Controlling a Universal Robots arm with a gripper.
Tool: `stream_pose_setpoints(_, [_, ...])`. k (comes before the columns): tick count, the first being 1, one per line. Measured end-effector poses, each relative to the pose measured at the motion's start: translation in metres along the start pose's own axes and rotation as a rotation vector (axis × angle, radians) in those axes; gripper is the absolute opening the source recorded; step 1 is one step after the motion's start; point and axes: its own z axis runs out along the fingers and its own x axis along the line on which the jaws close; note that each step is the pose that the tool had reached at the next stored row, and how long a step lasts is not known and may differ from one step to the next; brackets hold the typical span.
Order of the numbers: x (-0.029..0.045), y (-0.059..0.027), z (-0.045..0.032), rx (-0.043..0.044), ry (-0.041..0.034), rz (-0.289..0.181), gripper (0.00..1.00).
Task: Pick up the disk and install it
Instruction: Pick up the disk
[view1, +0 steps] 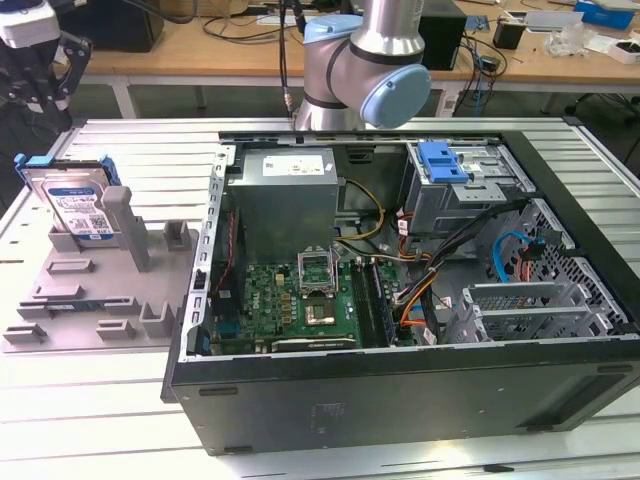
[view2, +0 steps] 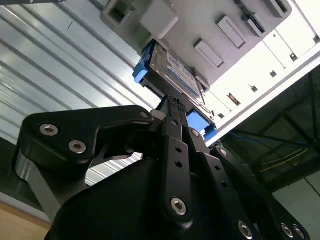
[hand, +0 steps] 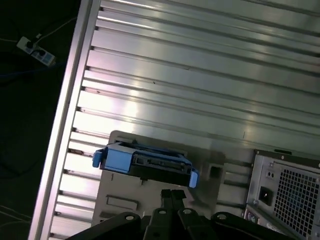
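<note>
While the disk (view1: 75, 205) stands on edge in the grey holder (view1: 100, 300), on the bench (view1: 120, 420) just beside the open computer case (view1: 400, 395) on the exterior view's left of it, you are at the pick-up step, and nothing of the install is done. You can see the disk's printed label in the second wrist view and the blue carrier frame along its edges in both wrist views, so you are lined up on the right part. Your end effector (hand: 172, 193) hangs near the disk, outside the case, with its tips pointed at the disk's upper edge. The tips are drawn narrow, almost together, with nothing between them. From these views I cannot tell whether they graze the frame or stand just clear of it. As I judge it, the grasp calls for you to widen the jaws enough to straddle the disk's thickness and to set the pads on its flat faces, not on the frame's end tabs. You also need to come in square so the holder's posts are not struck. Inside the case, the empty drive cage (view1: 470, 190) at the exterior view's near right looks the likely seat, and loose cables lie close beside it.
</note>
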Motion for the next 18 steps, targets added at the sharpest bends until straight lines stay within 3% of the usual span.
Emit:
stream_pose_setpoints(5, [-0.0002, 0.0027, 0.0001, 0.0004, 0.0035, -0.063, 0.17])
stream_pose_setpoints(8, [-0.0005, 0.0052, 0.0003, -0.0001, 0.0072, -0.135, 0.42])
stream_pose_setpoints(9, [-0.0005, 0.0056, 0.0003, -0.0003, 0.0082, -0.154, 0.54])
stream_pose_setpoints(14, [-0.0001, 0.0072, 0.0005, -0.0008, 0.0113, -0.223, 0.54])
stream_pose_setpoints(18, [0.0, 0.0074, 0.0009, -0.0024, 0.0161, -0.347, 0.54])
